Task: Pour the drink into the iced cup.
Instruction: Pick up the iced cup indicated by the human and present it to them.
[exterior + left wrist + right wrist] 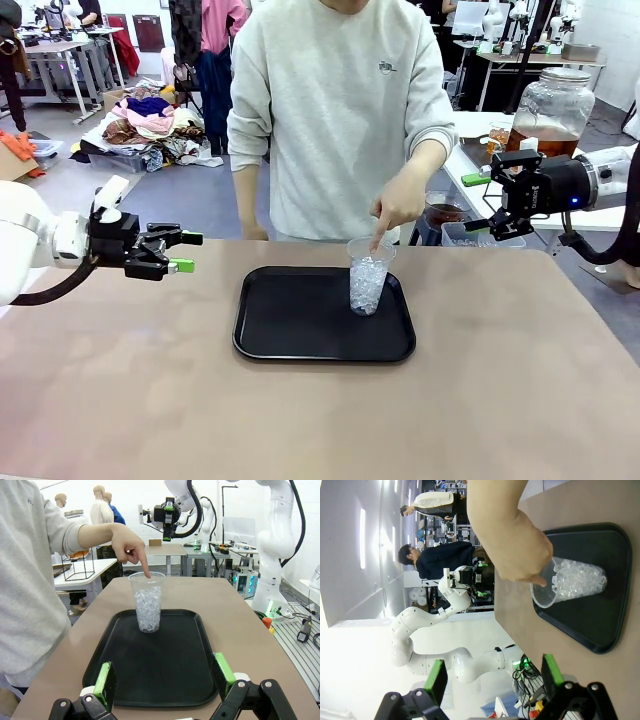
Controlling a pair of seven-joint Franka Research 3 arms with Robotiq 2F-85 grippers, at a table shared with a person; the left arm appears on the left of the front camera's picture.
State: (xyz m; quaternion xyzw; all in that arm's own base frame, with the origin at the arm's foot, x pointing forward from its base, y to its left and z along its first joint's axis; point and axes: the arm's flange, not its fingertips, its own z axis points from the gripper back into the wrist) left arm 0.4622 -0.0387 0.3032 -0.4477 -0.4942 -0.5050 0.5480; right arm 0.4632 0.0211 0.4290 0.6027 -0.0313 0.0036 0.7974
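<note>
1. Status: pouring is not yet beginning. The iced cup is holding only white ice, filling most of its height; no liquid is showing in it.
2. Location: the cup is standing on the black tray, toward the tray's right far corner, just right of the frame's centre. The tray is lying flat on the bench.
3. The person's hand is reaching down from above, its index finger pointing into the cup's mouth and touching or almost touching the rim; I cannot tell which.
4. Orientation: the cup is standing upright, long axis vertical, open mouth facing up, narrowing toward the base. In the right wrist view it is appearing sideways, probably because that camera is rolled.
5. The drink: amber-brown liquid is sitting in a big lidded glass jar at the upper right, on a side table behind the right arm, well apart from the cup. Whether the pour is coming from this jar I cannot tell.
6. The left pincer is hovering released and empty at the left, above the bench and apart from the tray.
7. The right pincer is hovering released and empty at the upper right, beyond the bench's far edge.
8. Remaining, by my judgement: fetching the drink, bringing it over the cup and tipping it in.
</note>
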